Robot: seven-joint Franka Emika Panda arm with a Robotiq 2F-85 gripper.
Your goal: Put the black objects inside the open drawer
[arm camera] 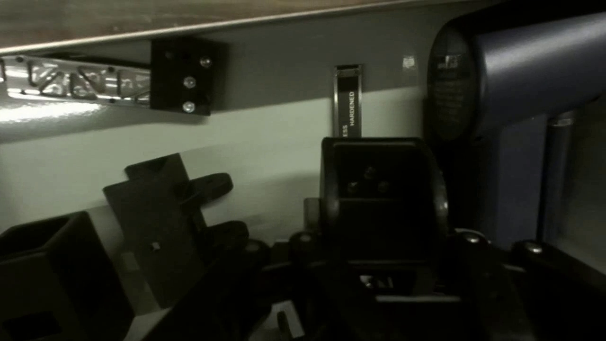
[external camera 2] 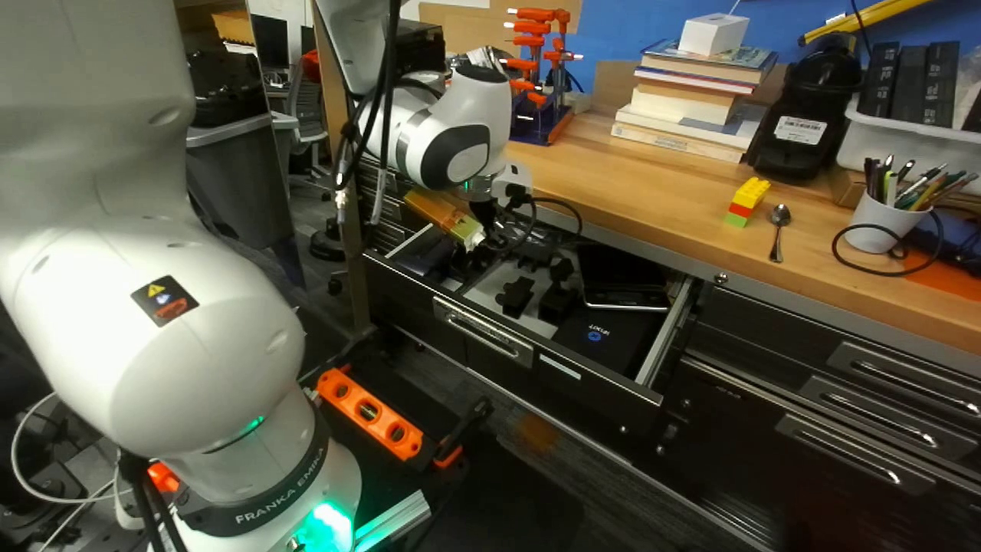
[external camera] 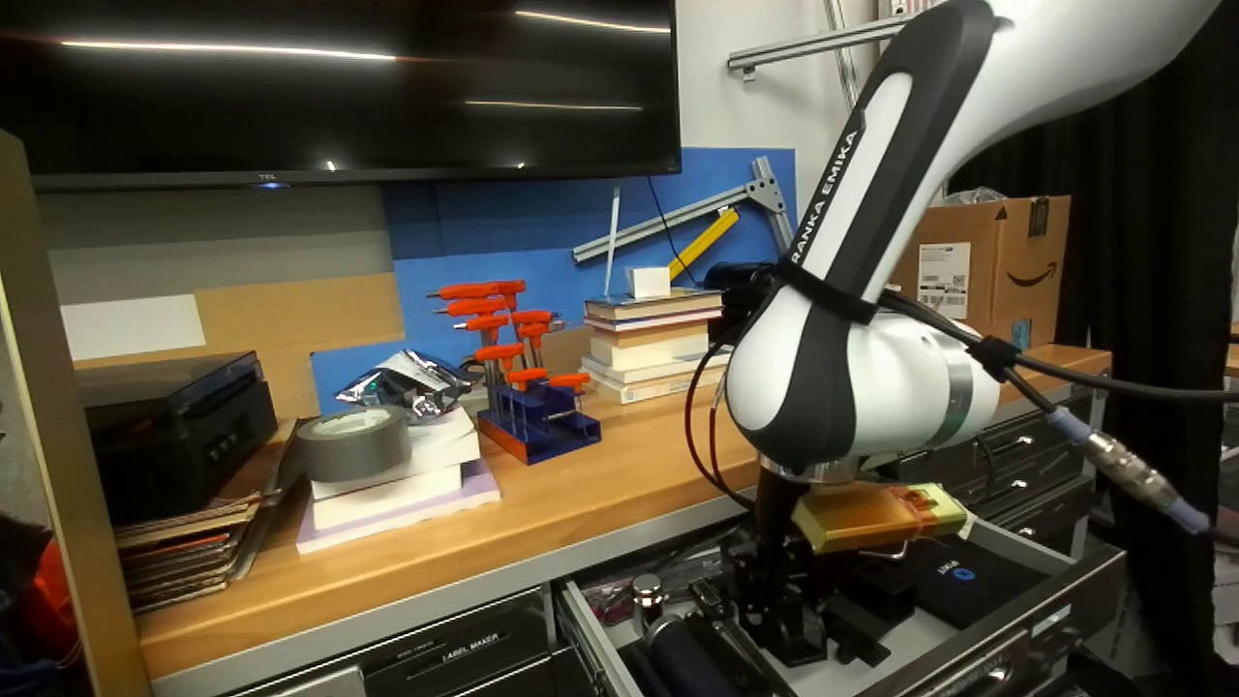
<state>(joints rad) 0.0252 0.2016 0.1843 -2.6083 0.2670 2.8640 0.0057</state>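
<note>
In an exterior view: drawer is open, arm pointing down into it. Readable: "RANKA EMIKA" on the arm, leading letter not showing; "LABEL MAKER" on a closed front at lower left; small TCL on the TV. The carton has a smile logo, fine print unreadable.

In an exterior view: black clip and black holder lie in the drawer, so I'd count both as done. A flat box beside them has upside-down print, probably IFIXIT. The base says FRANKA EMIKA. A dark case stands on the tabletop, print illegible; can't say if it counts as left to do.

Wrist view: black block is low in the drawer, between the fingers. Too dark to tell if they're clamped on it or slack around it. Clip and holder sit left of it here, apart from it. The strip reads "HARDENED" plus "ESS", rest covered. The cylinder has dim, unreadable end print. My read: late in the job. Left: free the block, back out.
</note>
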